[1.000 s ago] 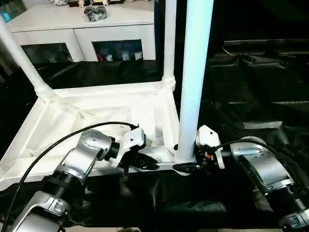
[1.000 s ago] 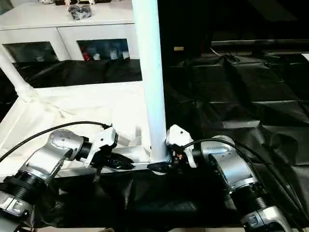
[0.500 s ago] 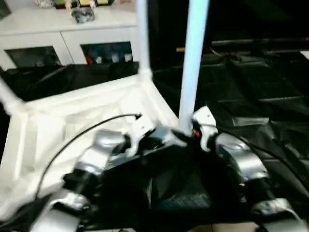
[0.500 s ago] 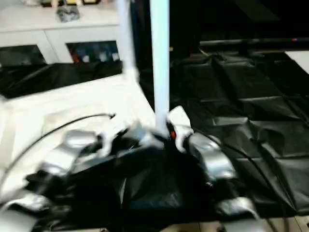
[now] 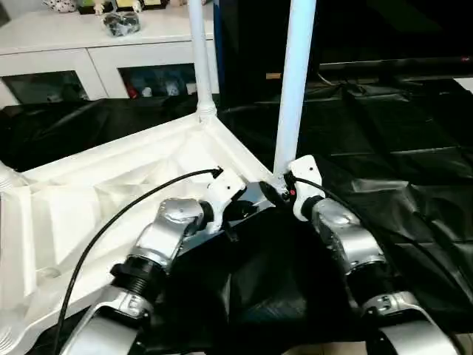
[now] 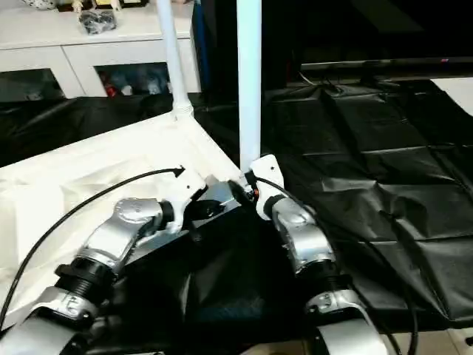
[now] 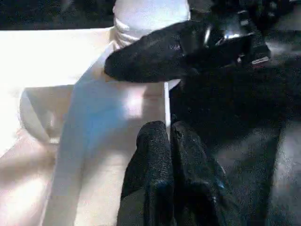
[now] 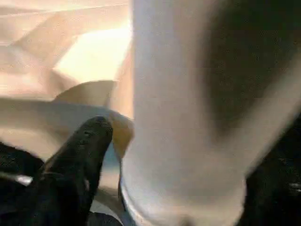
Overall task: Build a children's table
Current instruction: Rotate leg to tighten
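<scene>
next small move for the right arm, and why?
Probably hold and press the leg down into its corner socket. The right gripper is around the leg's base at the near corner of the upturned tabletop, and the left gripper pinches the rim beside it, steadying it. Whether the leg is seated I cannot tell.

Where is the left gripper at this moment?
The left gripper is pinched on the near edge of the upturned tabletop, just left of the upright leg at the right gripper.
</scene>
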Robot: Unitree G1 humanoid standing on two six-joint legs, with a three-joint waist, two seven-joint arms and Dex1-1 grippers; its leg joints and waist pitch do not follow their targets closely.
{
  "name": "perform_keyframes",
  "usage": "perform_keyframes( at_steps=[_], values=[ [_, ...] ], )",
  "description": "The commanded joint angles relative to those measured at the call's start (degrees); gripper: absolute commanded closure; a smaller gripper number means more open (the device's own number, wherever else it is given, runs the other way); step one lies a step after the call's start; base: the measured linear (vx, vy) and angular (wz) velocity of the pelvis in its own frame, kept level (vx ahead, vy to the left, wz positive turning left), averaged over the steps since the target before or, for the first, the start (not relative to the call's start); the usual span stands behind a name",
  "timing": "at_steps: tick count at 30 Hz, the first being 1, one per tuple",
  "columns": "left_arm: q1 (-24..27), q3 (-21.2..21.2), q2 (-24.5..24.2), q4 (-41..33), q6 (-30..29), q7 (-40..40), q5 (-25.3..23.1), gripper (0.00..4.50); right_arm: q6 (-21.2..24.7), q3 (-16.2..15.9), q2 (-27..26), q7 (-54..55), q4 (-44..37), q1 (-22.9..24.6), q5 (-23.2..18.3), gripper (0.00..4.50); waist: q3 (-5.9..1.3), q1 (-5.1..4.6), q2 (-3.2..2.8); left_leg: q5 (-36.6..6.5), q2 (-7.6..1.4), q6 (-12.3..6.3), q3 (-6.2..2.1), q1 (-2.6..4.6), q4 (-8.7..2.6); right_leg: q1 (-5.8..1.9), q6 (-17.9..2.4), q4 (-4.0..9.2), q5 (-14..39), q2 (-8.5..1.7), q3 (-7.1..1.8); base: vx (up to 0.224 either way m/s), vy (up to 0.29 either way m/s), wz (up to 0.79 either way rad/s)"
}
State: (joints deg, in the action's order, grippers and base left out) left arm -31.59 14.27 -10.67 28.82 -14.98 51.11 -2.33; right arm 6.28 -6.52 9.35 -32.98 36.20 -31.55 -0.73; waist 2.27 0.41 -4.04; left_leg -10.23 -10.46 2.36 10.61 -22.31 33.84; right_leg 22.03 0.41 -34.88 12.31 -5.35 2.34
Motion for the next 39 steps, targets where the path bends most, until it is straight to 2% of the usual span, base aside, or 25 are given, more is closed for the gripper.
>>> perform_keyframes(
  at_steps=[1, 3, 6, 8, 9, 10, 11, 12, 13, 14, 15, 16, 17, 20, 21, 24, 28, 30, 31, 32, 33, 35, 36, 37, 39],
  values=[
    [0.4, 3.32, -0.59, -3.59, 3.58, 7.47, 2.44, 4.5, -2.04, -6.41, 1.11, -12.04, -3.16, 1.19, -1.2, 0.65, -3.65, 0.58, 1.4, -8.82, -2.21, -5.41, -0.84, 0.68, -3.64, -2.49, -15.18, 3.6, 0.88, -2.7, -1.48, 0.0, 0.0, 0.0],
    [0.98, 3.89, -2.87, -4.91, 3.89, 11.41, 3.14, 4.5, -2.58, -7.28, 5.08, -20.0, -6.52, 2.51, -2.99, 0.65, -3.68, 1.31, 1.3, -6.63, -2.36, -7.71, -0.69, 0.56, -3.26, -2.61, -16.11, 3.15, -2.94, -2.72, -1.38, 0.0, 0.0, 0.0],
    [1.41, 4.42, -5.97, -5.36, 5.48, 16.82, 3.78, 4.5, -1.63, -8.47, 10.95, -31.6, -11.75, 4.42, -5.8, 0.65, -3.59, 2.51, 1.34, -6.99, -2.57, -8.64, -0.47, 0.89, -3.11, -2.28, -16.38, 3.1, -2.16, -2.54, -1.28, 0.0, 0.0, 0.0],
    [1.47, 4.46, -6.33, -5.3, 5.97, 17.61, 3.88, 4.5, -1.6, -8.68, 11.59, -32.84, -12.25, 4.63, -5.95, 0.65, -3.35, 3.14, 1.39, -8.46, -2.86, -7.97, -0.3, 1.04, -3.31, -1.98, -16.15, 3.31, 1.17, -2.62, -1.35, 0.0, 0.0, 0.0],
    [1.52, 4.48, -6.52, -5.28, 6.31, 18.09, 3.95, 4.5, -1.59, -8.79, 11.9, -33.47, -12.48, 4.73, -5.98, 0.65, -3.26, 3.34, 1.35, -9.56, -2.98, -6.89, -0.16, 1.26, -3.47, -1.71, -16.05, 3.49, 3.3, -2.69, -1.42, 0.0, 0.0, 0.0],
    [1.78, 4.35, -7.35, -5.94, 5.84, 20.42, 5.17, 4.5, -0.76, -9.82, 13.37, -36.67, -13.62, 5.08, -6.39, 0.65, -3.21, 3.41, 1.81, -10.3, -3.02, -5.87, -0.06, 1.4, -3.64, -1.71, -15.83, 3.61, 4.81, -2.6, -1.43, 0.0, 0.0, 0.0],
    [1.93, 4.33, -7.89, -6.36, 5.62, 21.7, 5.86, 4.5, 0.0, -10.36, 14.17, -38.54, -14.28, 5.23, -6.88, 0.65, -3.19, 3.53, 1.66, -10.48, -3.01, -5.55, -0.1, 1.35, -3.68, -1.69, -15.72, 3.5, 5.42, -2.65, -1.44, 0.0, 0.0, 0.0],
    [2.03, 4.38, -8.49, -6.68, 5.47, 22.81, 6.34, 4.5, 0.49, -10.68, 14.47, -39.57, -14.62, 5.18, -7.26, 0.65, -3.17, 3.7, 1.13, -10.81, -3.06, -4.93, -0.15, 1.33, -3.79, -1.69, -15.22, 3.48, 6.53, -2.73, -1.52, 0.0, 0.0, 0.0],
    [2.06, 4.48, -8.8, -6.81, 5.38, 23.27, 6.47, 4.5, 0.68, -10.77, 14.47, -39.8, -14.71, 5.1, -7.39, 0.65, -3.17, 3.67, 1.21, -10.93, -3.07, -4.75, -0.11, 1.4, -3.84, -1.62, -15.18, 3.58, 6.4, -2.64, -1.52, 0.0, 0.0, 0.0],
    [2.06, 4.65, -9.12, -6.93, 5.03, 23.58, 6.43, 4.5, 0.81, -10.87, 14.38, -39.81, -14.78, 5.02, -7.41, 0.65, -3.24, 3.69, 0.86, -10.87, -3.04, -4.51, -0.16, 1.4, -3.79, -1.59, -15.25, 3.44, 5.88, -2.64, -1.53, 0.0, 0.0, 0.0],
    [2.05, 4.95, -9.61, -7.05, 4.7, 24.0, 6.31, 4.5, 1.06, -10.87, 14.31, -40.17, -15.1, 5.02, -7.34, 0.65, -3.26, 3.58, 1.2, -10.56, -2.93, -4.35, -0.11, 1.29, -3.78, -1.65, -15.41, 3.37, 4.53, -2.55, -1.54, 0.0, 0.0, 0.0],
    [2.01, 5.02, -9.7, -7.03, 4.83, 24.05, 6.25, 4.5, 1.41, -10.98, 14.21, -40.33, -15.4, 5.06, -7.39, 0.65, -3.34, 3.68, 0.73, -10.29, -2.89, -4.31, -0.17, 1.33, -3.72, -1.67, -15.54, 3.24, 3.77, -2.64, -1.53, 0.0, 0.0, 0.0],
    [1.97, 4.96, -9.59, -6.88, 5.04, 24.12, 6.27, 4.5, 1.86, -11.09, 14.29, -40.72, -15.83, 5.18, -7.56, 0.91, -3.34, 3.58, 0.94, -10.09, -2.85, -4.35, -0.09, 1.3, -3.69, -1.69, -15.58, 3.32, 3.23, -2.59, -1.53, 0.0, 0.0, 0.0],
    [1.96, 4.94, -9.27, -6.58, 5.36, 24.02, 6.11, 4.5, 1.81, -11.43, 14.24, -40.8, -16.21, 5.55, -7.36, 1.03, -3.5, 3.76, 1.11, -8.53, -2.76, -4.78, -0.08, 1.2, -3.47, -1.9, -16.08, 3.07, 0.97, -2.66, -1.49, 0.0, 0.0, 0.0],
    [2.03, 4.7, -8.7, -6.37, 5.5, 23.65, 5.86, 4.5, 1.46, -11.38, 13.99, -40.79, -15.94, 5.89, -7.02, 1.15, -3.55, 3.81, 1.39, -8.02, -2.78, -5.06, -0.06, 1.17, -3.4, -1.92, -16.16, 3.01, 0.39, -2.66, -1.48, 0.0, 0.0, 0.0],
    [2.16, 4.49, -8.38, -6.37, 5.33, 22.65, 5.82, 4.5, 1.82, -11.51, 13.58, -40.25, -15.75, 6.16, -7.07, 1.4, -3.5, 4.19, 1.29, -7.9, -2.81, -5.31, -0.06, 1.2, -3.37, -1.85, -16.0, 3.05, 1.25, -2.73, -1.47, 0.0, 0.0, 0.0],
    [1.57, 3.89, -6.8, -5.41, 4.11, 17.39, 4.75, 4.5, 2.66, -9.86, 9.72, -33.08, -12.5, 5.75, -6.26, 1.74, -3.41, 4.4, 1.42, -8.53, -2.83, -4.58, -0.06, 1.22, -3.46, -1.72, -15.45, 3.19, 3.23, -2.76, -1.57, 0.0, 0.0, 0.0],
    [0.85, 3.01, -4.82, -3.9, 3.44, 13.0, 3.88, 4.5, 2.58, -8.99, 7.24, -27.58, -9.64, 5.25, -5.0, 1.78, -3.06, 3.96, 1.45, -10.62, -2.69, -3.02, -0.12, 1.25, -3.79, -1.58, -14.97, 3.66, 7.12, -2.82, -1.62, 0.0, 0.0, 0.0],
    [0.85, 3.01, -4.82, -3.9, 3.44, 13.0, 3.88, 4.5, 2.58, -8.99, 7.24, -27.58, -9.64, 5.25, -5.0, 1.78, -3.06, 3.96, 1.45, -10.62, -2.69, -3.02, -0.12, 1.25, -3.79, -1.58, -14.97, 3.66, 7.12, -2.82, -1.62, 0.0, 0.0, 0.0],
    [0.29, 2.62, -3.53, -3.11, 2.87, 10.36, 3.33, 4.5, 2.62, -8.38, 5.7, -23.84, -7.87, 4.91, -4.17, 1.81, -2.93, 3.86, 1.63, -12.62, -2.63, -1.92, -0.22, 1.45, -4.04, -1.65, -14.04, 4.01, 10.79, -2.82, -1.6, 0.0, 0.0, 0.0],
    [-1.35, 2.25, -0.18, -1.17, 1.68, 4.04, 1.72, 4.5, 3.27, -6.98, 2.04, -14.43, -3.29, 3.92, -2.21, 1.82, -2.61, 3.28, 1.57, -15.1, -2.6, -0.27, -0.24, 1.74, -4.33, -1.23, -13.14, 4.43, 14.97, -2.87, -1.83, 0.0, 0.0, 0.0],
    [-1.74, 2.14, 0.6, -0.7, 1.28, 2.56, 1.4, 4.5, 3.36, -6.6, 1.23, -12.4, -2.32, 3.65, -1.92, 1.83, -2.62, 2.92, 1.59, -16.78, -2.55, 0.77, -0.47, 1.93, -4.56, -1.33, -12.23, 4.74, 17.69, -2.94, -1.72, 0.0, 0.0, 0.0],
    [-2.82, 1.7, 2.87, 0.6, 0.47, -1.62, 0.76, 4.5, 4.18, -5.1, -1.17, -6.71, 0.3, 2.66, -1.72, 1.83, -2.8, 2.67, 1.73, -16.66, -2.57, 0.84, -0.58, 1.75, -4.58, -1.47, -11.46, 4.77, 17.22, -2.98, -1.79, 0.0, 0.0, 0.0],
    [-2.82, 1.7, 2.87, 0.6, 0.47, -1.62, 0.76, 4.5, 4.18, -5.1, -1.17, -6.71, 0.3, 2.66, -1.72, 1.83, -2.8, 2.67, 1.73, -16.66, -2.57, 0.84, -0.58, 1.75, -4.58, -1.47, -11.46, 4.77, 17.22, -2.98, -1.79, 0.0, 0.0, 0.0],
    [-3.85, 1.09, 5.9, 1.67, -0.78, -6.12, 0.51, 4.5, 5.91, -3.35, -4.37, 1.31, 4.1, 0.97, -0.93, 1.83, -2.76, 2.25, 1.58, -16.96, -2.44, 1.12, -0.59, 1.8, -4.69, -1.25, -11.59, 4.86, 16.52, -2.79, -1.76, 0.0, 0.0, 0.0]
  ],
)
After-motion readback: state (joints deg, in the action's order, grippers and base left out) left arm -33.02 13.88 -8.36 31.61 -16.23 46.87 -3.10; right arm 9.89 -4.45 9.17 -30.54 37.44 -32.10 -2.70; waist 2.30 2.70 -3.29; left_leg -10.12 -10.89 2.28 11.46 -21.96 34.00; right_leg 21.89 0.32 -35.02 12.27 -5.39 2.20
